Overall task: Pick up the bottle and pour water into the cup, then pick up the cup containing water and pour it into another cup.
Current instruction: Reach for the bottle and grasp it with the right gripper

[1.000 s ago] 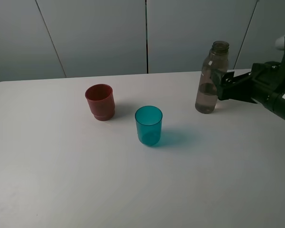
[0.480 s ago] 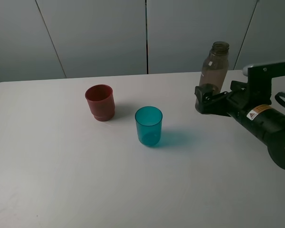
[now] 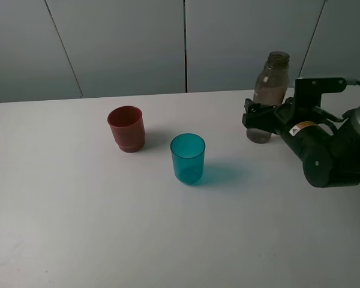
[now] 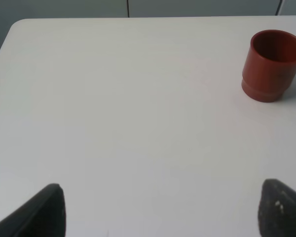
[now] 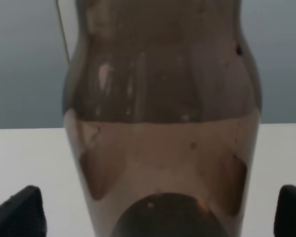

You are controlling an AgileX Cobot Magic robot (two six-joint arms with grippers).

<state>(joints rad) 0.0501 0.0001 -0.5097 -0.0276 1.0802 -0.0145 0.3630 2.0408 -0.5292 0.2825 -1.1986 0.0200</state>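
Table viewed from a high camera. The bottle stands upright at the upper right of the frame, its lower part filled with liquid. The right gripper sits level with the bottle's lower half. Its jaws are spread wide to either side and clear of the plastic, so nothing is held. The teal cup stands near the centre. The red cup stands up and left of it, apart. The left gripper, outside the high view, hangs with jaws parted and empty, the red cup ahead of it.
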